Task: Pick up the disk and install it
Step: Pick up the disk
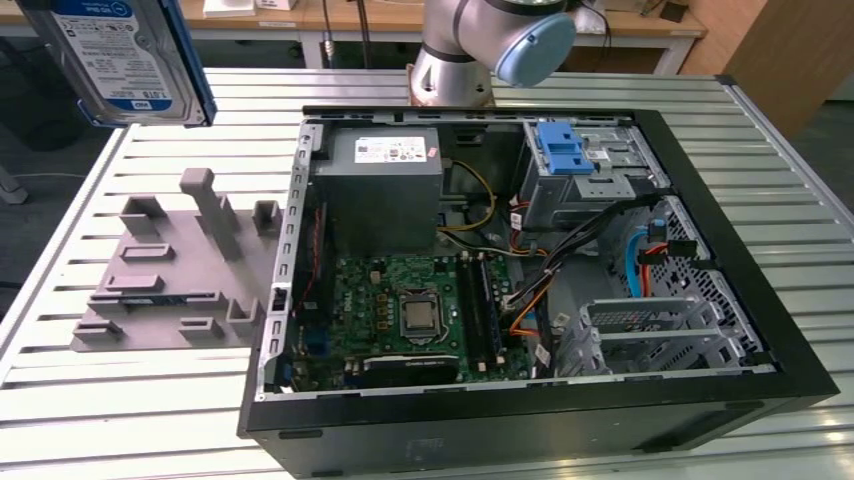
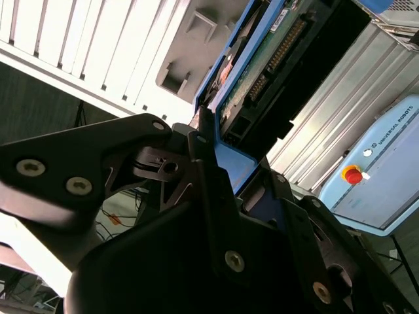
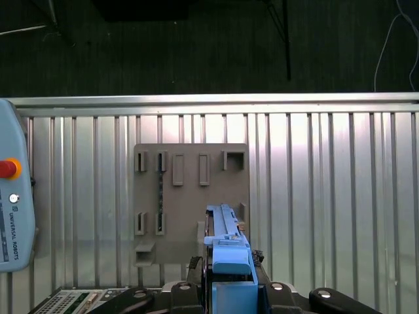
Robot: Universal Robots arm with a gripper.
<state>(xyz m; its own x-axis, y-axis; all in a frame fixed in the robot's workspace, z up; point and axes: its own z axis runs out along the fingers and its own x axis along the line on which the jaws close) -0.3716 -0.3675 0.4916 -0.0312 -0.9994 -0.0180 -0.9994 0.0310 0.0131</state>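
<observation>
Claw (image 2: 226,160) is gripping the disk (image 1: 114,50) by one short end of its blue bracket, closed tight on it. In the exterior view the disk is hanging high at the view's left, off the table (image 1: 160,400), its long axis roughly upright and slightly tilted. Its blue-and-white label with a barcode strip is facing the camera. In the first wrist view it is showing edge-on, pointing down at the grey fixture (image 3: 190,196), apart from the open case (image 1: 767,300).
</observation>
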